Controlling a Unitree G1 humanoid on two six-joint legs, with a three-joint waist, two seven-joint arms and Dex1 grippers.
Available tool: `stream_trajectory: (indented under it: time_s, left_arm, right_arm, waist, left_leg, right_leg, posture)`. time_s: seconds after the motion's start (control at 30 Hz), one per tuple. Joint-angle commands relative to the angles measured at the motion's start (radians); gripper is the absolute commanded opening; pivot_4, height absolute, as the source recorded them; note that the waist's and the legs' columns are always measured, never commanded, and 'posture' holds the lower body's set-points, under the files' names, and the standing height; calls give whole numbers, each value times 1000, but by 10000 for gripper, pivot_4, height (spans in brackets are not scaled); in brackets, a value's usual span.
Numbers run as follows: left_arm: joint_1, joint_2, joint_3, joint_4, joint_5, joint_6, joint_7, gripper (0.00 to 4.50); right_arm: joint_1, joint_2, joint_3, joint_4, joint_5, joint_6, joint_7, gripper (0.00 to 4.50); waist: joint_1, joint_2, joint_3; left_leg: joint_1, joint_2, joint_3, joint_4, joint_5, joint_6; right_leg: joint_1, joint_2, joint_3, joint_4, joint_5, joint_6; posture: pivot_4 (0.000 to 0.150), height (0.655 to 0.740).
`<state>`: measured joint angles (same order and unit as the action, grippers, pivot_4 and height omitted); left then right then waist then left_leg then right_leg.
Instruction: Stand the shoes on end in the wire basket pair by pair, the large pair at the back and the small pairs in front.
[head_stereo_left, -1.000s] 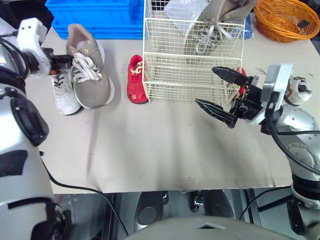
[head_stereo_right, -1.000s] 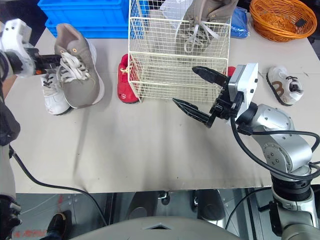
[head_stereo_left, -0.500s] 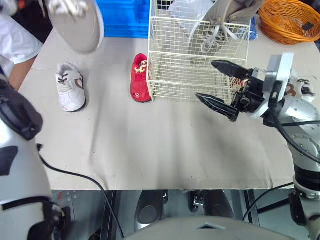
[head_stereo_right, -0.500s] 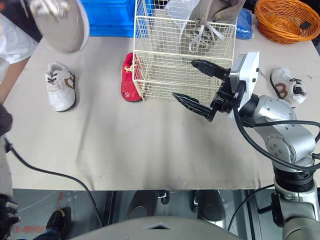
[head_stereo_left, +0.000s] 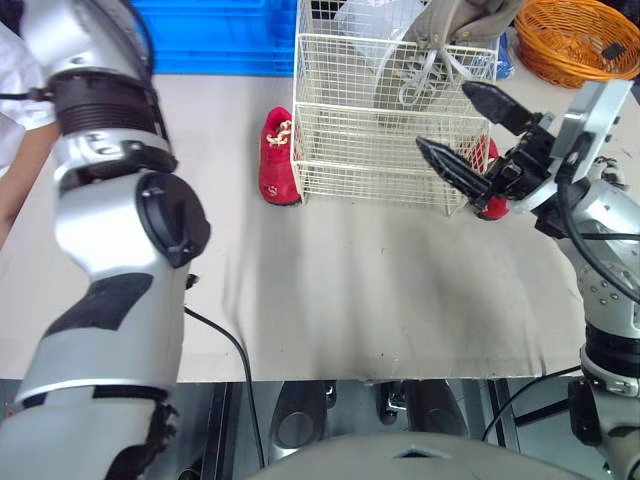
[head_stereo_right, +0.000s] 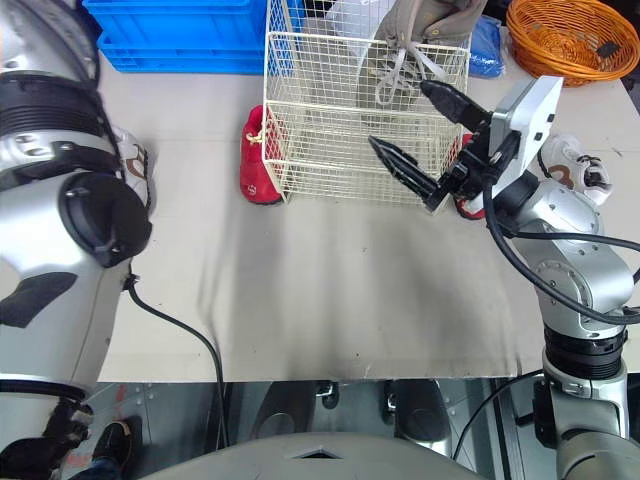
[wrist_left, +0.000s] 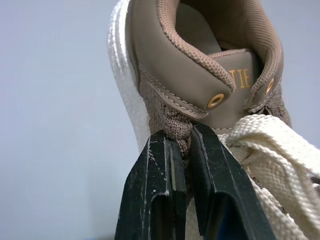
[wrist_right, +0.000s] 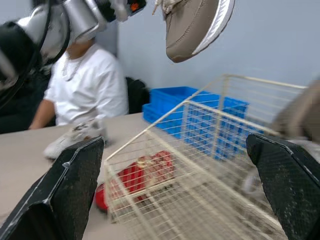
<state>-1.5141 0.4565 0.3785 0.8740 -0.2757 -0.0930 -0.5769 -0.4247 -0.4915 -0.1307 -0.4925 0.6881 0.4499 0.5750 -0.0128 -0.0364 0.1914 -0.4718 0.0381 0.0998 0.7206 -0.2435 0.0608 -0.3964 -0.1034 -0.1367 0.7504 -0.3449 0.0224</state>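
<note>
Grey table (head_stereo_left: 380, 280) holds the wire basket (head_stereo_left: 390, 130), with one large shoe (head_stereo_left: 440, 40) standing at its back right. My left gripper (wrist_left: 182, 132), clamped tight on the matching tan shoe (wrist_left: 200, 65) by its knit upper, holds it high and left of the basket. My right gripper (head_stereo_left: 443, 117) gapes wide and empty at the basket's front.

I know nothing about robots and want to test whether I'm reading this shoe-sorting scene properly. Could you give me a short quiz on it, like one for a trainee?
1. True or false: the right end effector is shut on a red shoe.
2. What does the left end effector grip? A. a red shoe; B. a tan shoe; C. a white shoe.
3. How many shoes are in the wire basket?

Key:
1. False: it is open and holds nothing.
2. B.
3. One, a second tan shoe, at the back.
</note>
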Motion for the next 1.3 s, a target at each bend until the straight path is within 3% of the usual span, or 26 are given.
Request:
stream_trajectory:
  time_s: [0.03,0.23,0.57,1.0,1.3]
  left_arm:
    - [-52,-54,-23,21,18,-216,43,102]
    - [-49,-140,-75,137,84,-449,115,102]
    - [19,-209,-159,242,178,-604,182,102]
    - [93,-195,-214,274,253,-647,274,102]
    - [164,-197,-233,255,246,-564,211,102]
  right_arm:
    - [14,5,-43,-35,-4,-32,-25,45000]
    - [39,21,-77,-45,-1,-50,-78,45000]
    - [64,62,-118,-58,-33,-121,-141,45000]
    - [62,85,-111,-34,-68,-214,-144,45000]
    - [65,83,-107,-30,-73,-218,-141,45000]
  waist:
    - [1,0,0]
    - [3,0,0]
    - [1,0,0]
    - [6,0,0]
    - [4,0,0]
  left_leg:
    - [0,0,0,0,0,0]
    - [0,0,0,0,0,0]
    - [0,0,1,-1,0,0]
    - [0,0,1,-1,0,0]
    - [0,0,1,-1,0,0]
  right_leg:
    - [0,0,0,0,0,0]
    - [0,0,-2,0,0,0]
    - [0,0,-3,0,0,0]
    - [0,1,-3,0,0,0]
    - [0,1,-3,0,0,0]
  posture:
    - [1500,6860]
    - [1500,6860]
    - [1500,6860]
    - [1500,6860]
    - [1500,6860]
